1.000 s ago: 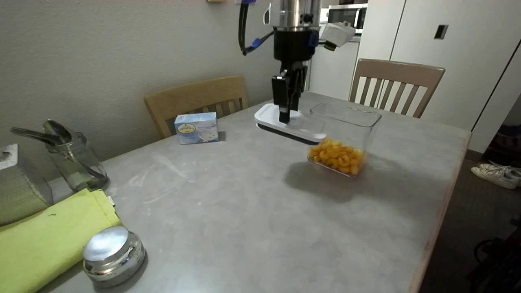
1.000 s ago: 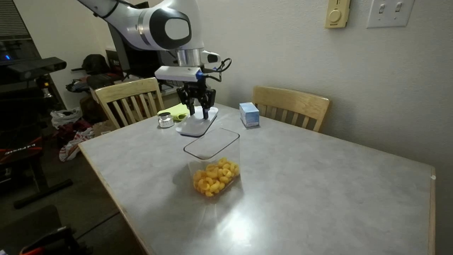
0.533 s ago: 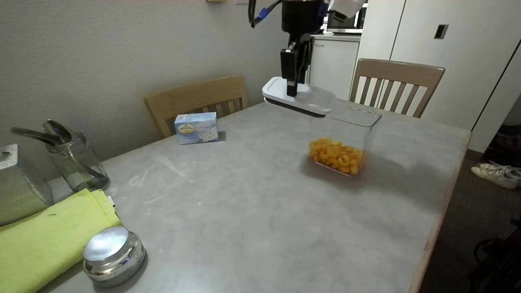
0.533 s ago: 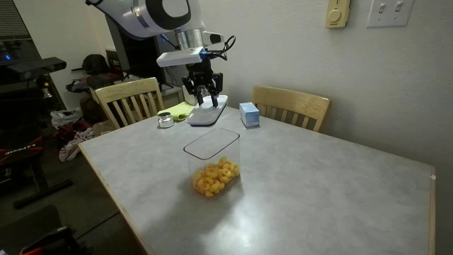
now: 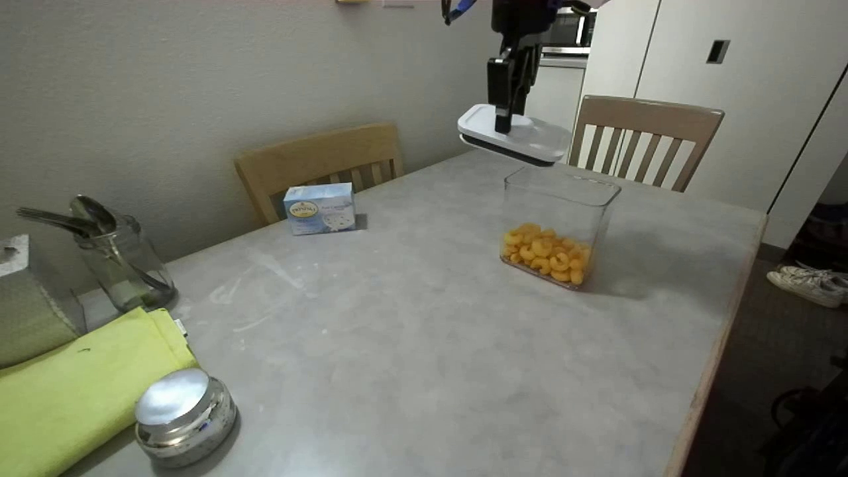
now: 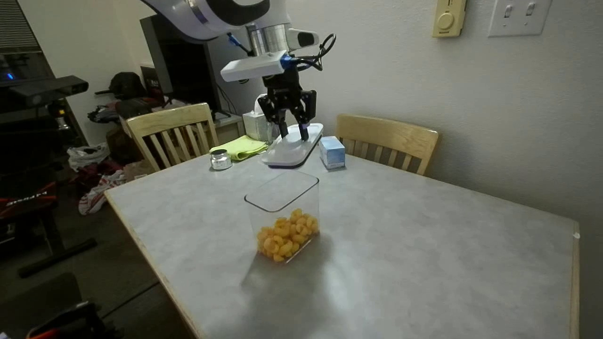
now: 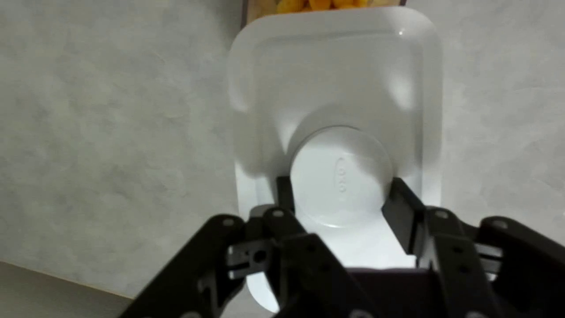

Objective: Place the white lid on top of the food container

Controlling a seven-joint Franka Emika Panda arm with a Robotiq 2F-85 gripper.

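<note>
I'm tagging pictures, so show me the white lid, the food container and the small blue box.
White lid (image 7: 341, 174), in the wrist view, on its round knob.
Food container (image 5: 555, 213), in an exterior view, on its clear wall.
Small blue box (image 5: 322, 214), in an exterior view, on its labelled front.

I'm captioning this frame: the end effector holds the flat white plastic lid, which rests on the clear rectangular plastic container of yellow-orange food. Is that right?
Not quite: the flat white plastic lid isn't resting on the clear rectangular plastic container. Both exterior views show the end effector holding it in midair, with the container uncovered.
</note>
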